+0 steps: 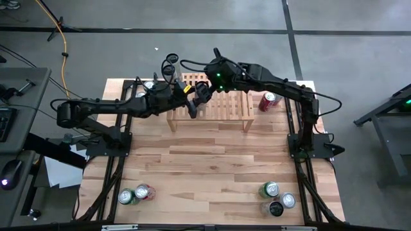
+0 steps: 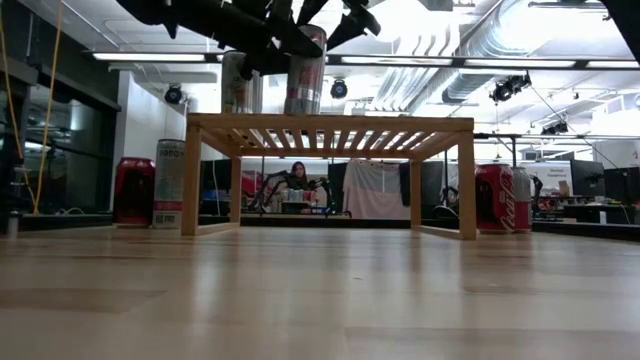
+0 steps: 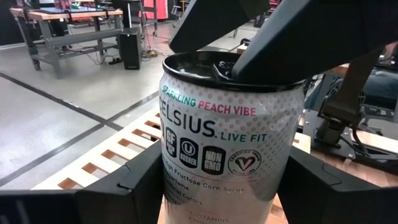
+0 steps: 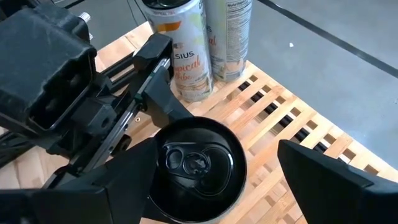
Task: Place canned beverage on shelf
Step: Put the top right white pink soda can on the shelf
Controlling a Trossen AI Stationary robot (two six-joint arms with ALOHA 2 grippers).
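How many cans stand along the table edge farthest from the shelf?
5. Left corner: green can, red can. Right corner: green-topped can, silver can, dark can. None looks hidden.

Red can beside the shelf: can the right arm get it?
Probably yes. The red can stands uncovered beside the shelf, next to the right arm, and the right gripper is open.
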